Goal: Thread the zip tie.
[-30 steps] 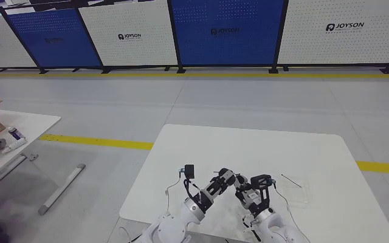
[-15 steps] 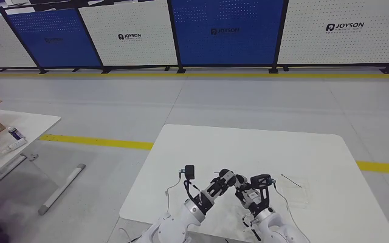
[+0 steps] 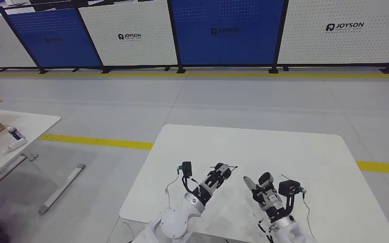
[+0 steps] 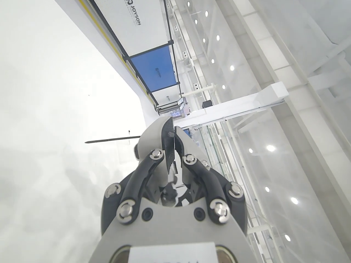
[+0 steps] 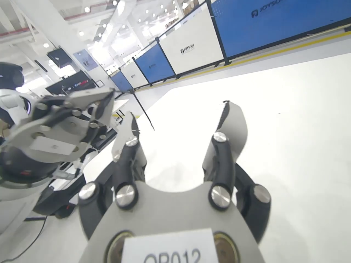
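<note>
We saw the left gripper (image 4: 173, 134) with its two fingers pressed flat together, the dark ribbed pads meeting on a small nub at the tips. From behind one finger (image 4: 153, 138) a thin black zip tie (image 4: 112, 139) stuck out sideways over the white table (image 4: 54, 88), straight, with a pointed free end and a short crosspiece near the gripper. Well beyond the gripper, past the table's far edge, a yellow floor line (image 4: 92, 16) ran along a fence of a white panel (image 4: 120, 3) and a blue panel (image 4: 156, 72).
</note>
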`<state>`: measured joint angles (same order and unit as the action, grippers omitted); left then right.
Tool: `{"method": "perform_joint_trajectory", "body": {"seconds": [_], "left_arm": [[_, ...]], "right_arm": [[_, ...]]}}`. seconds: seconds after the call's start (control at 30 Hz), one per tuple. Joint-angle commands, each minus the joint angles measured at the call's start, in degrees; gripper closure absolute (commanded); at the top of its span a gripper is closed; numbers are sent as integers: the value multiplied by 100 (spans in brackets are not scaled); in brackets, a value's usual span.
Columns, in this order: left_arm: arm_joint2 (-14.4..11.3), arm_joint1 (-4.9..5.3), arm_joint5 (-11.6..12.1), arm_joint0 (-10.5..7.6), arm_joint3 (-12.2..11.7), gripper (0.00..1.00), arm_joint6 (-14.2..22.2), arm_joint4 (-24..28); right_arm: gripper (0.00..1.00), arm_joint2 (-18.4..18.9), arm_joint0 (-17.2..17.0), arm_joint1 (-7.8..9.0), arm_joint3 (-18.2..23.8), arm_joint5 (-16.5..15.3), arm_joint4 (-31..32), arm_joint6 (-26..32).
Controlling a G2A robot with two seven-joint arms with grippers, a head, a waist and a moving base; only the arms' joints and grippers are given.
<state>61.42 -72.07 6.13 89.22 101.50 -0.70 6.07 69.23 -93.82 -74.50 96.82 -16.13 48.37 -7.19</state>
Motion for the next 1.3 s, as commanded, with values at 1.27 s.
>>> {"method": "perform_joint_trajectory", "body": {"seconds": [1.27], "left_arm": [[96,-90,-268,-178,-449,100,-994,-261]], "right_arm": [[0,1970,-624,127,455,-201,-3456,-365]]}}
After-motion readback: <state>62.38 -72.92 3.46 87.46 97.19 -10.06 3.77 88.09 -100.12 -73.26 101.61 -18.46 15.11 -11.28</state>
